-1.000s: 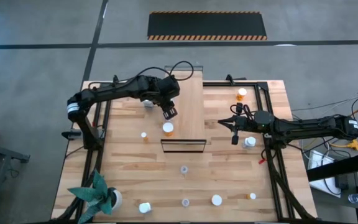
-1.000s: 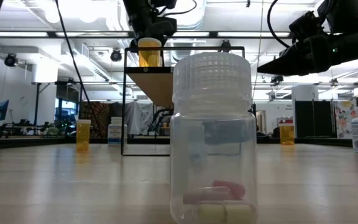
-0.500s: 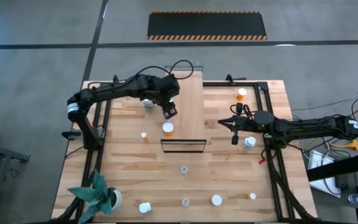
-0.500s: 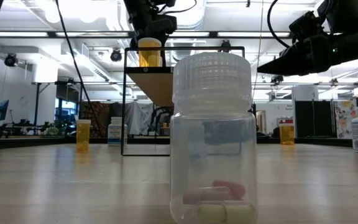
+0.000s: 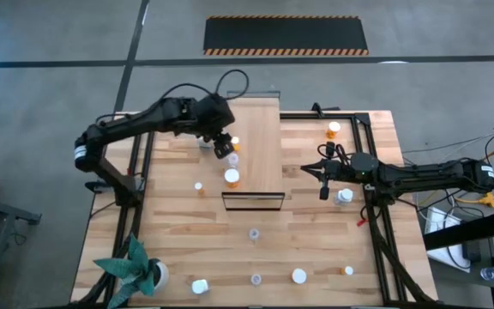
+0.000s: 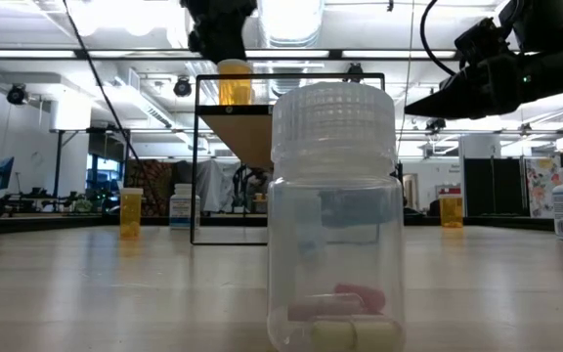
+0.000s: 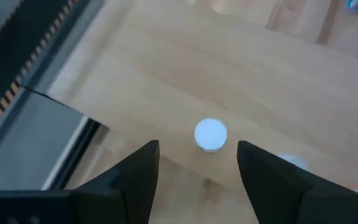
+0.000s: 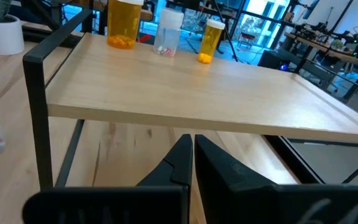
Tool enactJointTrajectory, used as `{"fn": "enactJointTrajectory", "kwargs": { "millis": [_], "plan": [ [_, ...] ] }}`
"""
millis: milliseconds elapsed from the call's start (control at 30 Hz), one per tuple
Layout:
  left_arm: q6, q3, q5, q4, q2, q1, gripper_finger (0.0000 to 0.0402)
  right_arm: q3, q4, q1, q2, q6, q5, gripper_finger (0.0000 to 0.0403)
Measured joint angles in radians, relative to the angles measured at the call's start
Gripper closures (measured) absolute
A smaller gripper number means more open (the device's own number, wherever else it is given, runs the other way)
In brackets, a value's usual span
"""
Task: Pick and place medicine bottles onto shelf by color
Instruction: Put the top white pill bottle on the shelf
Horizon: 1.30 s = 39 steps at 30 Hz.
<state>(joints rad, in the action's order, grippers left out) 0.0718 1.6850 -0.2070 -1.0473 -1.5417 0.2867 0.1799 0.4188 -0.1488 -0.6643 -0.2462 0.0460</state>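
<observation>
**L hand** (image 5: 222, 148): mine, empty, fingers (image 7: 138, 171) apart. It hangs over the shelf (image 5: 260, 129) at its near long edge. Judged a release pose, w/ nothing between the fingers.

**Item 1, just ahead of the hand:** white-capped bottle (image 7: 211, 134), upright on the shelf board and close to the board's edge. Little margin on that side, so a sideways nudge could tip it off.

**Item 2, a bit further along the same edge:** big orange bottle (image 5: 231, 178), upright near the shelf's end frame. Judged grouped here by colour.

**Open room:** the board's middle and far side beyond the bottles are bare, so there's space for more.

**Item 3, off the shelf, below and beside the hand:** small bottle (image 5: 199, 186) on the table (image 5: 316, 249). Approach from above looks clear.

**Item 4, well beyond:** clear bottle (image 5: 253, 233), standing alone.

**R hand** (image 5: 322, 178): across the shelf from mine, fingers together, waiting.
</observation>
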Motion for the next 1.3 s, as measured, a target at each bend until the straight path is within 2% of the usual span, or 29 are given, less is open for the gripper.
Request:
{"fn": "enactJointTrajectory", "kwargs": {
  "millis": [133, 367, 467, 600, 700, 800, 867, 967, 1067, 1300],
  "plan": [
    [-0.027, -0.105, -0.009, 0.103, 0.097, 0.0, 0.0205, 0.0, -0.01, 0.0, 0.0, 0.003, 0.004, 0.0394],
    [-0.089, -0.472, 0.024, 0.413, 0.309, 0.003, 0.025, 0.0, -0.02, -0.001, 0.0, 0.013, 0.007, 0.0394],
    [-0.081, -0.577, 0.023, 0.436, 0.372, 0.023, 0.0284, 0.0, -0.021, -0.001, -0.001, 0.018, 0.008, 0.0394],
    [-0.077, -0.633, 0.023, 0.392, 0.421, 0.079, 0.034, 0.0, -0.02, -0.001, -0.01, 0.014, 0.008, 0.0394],
    [-0.13, -0.633, 0.106, 0.327, 0.431, 0.161, 0.0387, 0.0, -0.02, -0.001, -0.014, 0.013, 0.009, 0.0394],
    [-0.186, -0.632, 0.267, 0.272, 0.408, 0.278, 0.0397, 0.0, -0.018, 0.0, -0.013, 0.013, 0.009, 0.0394],
    [-0.236, -0.625, 0.338, 0.227, 0.367, 0.338, 0.04, 0.0, -0.018, 0.0, -0.013, 0.013, 0.009, 0.0394],
    [-0.318, -0.596, 0.316, 0.202, 0.293, 0.385, 0.0398, 0.0, -0.018, 0.0, -0.013, 0.017, 0.009, 0.0394],
    [-0.392, -0.54, 0.262, 0.166, 0.212, 0.4, 0.0372, 0.0, -0.018, 0.0, -0.014, 0.018, 0.009, 0.0394],
    [-0.486, -0.387, 0.252, 0.041, 0.042, 0.4, 0.0248, 0.0, -0.019, 0.0, -0.033, 0.018, 0.008, 0.0394]
  ]
}}
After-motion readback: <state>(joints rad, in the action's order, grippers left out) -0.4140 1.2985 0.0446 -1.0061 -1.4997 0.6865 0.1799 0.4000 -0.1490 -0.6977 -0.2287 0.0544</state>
